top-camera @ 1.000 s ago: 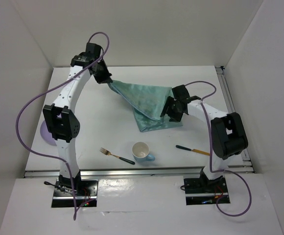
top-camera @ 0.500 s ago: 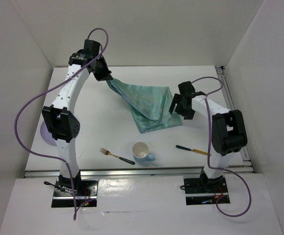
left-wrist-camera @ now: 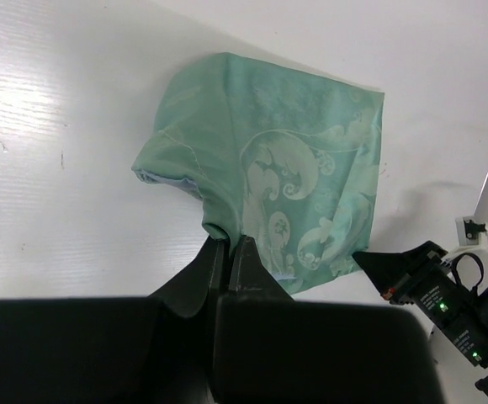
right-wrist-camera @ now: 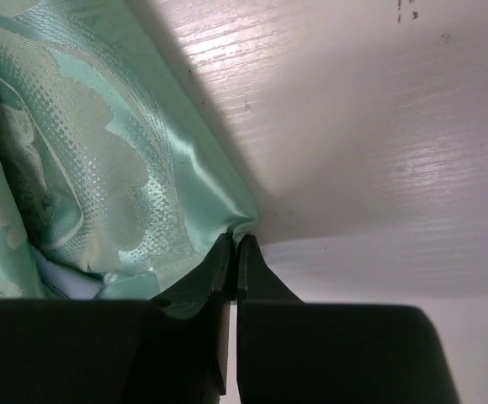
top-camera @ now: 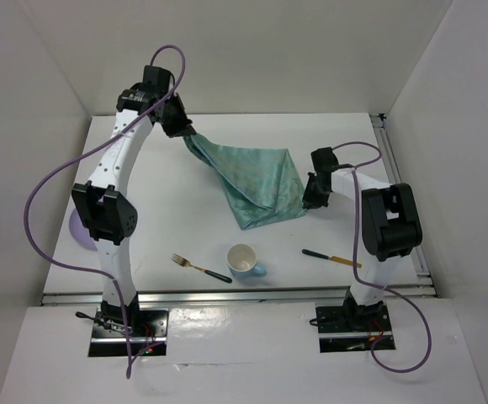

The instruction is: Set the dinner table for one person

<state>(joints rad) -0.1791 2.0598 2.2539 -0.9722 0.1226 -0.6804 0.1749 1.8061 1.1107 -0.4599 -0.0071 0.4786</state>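
Starting at the near edge, the table [top-camera: 168,210] spreads out from the arm bases under everything else. On it a fork [top-camera: 200,268], an upright mug [top-camera: 246,261] and a knife [top-camera: 331,257] lie in a loose row. They are well apart from one another and not yet arranged as a place setting. To the left, mostly hidden behind the left arm [top-camera: 114,177], is what looks like a pale purple plate [top-camera: 77,231].

Farther in, a green patterned cloth [top-camera: 257,181] lies across the middle of the table. It is bunched into a rough triangle, with folds along its left side.

The right arm [top-camera: 383,223] reaches in low to the cloth's right-hand corner. In its wrist view the right jaws are pressed together at the very tip of that corner. The fabric rises to meet them and throws a shadow beneath, so they appear to be pinching it, not just touching it.

Farthest back, the left jaws are clamped on the opposite corner. That corner is lifted off the table, and the cloth hangs from it in a taut ridge.

Holding two opposite corners like this looks meant to pull the cloth flat as a mat. That would be the first step, with the plate, cutlery and mug still to be placed on or beside it. The main risk I see is the thin right-hand corner slipping free as tension builds.
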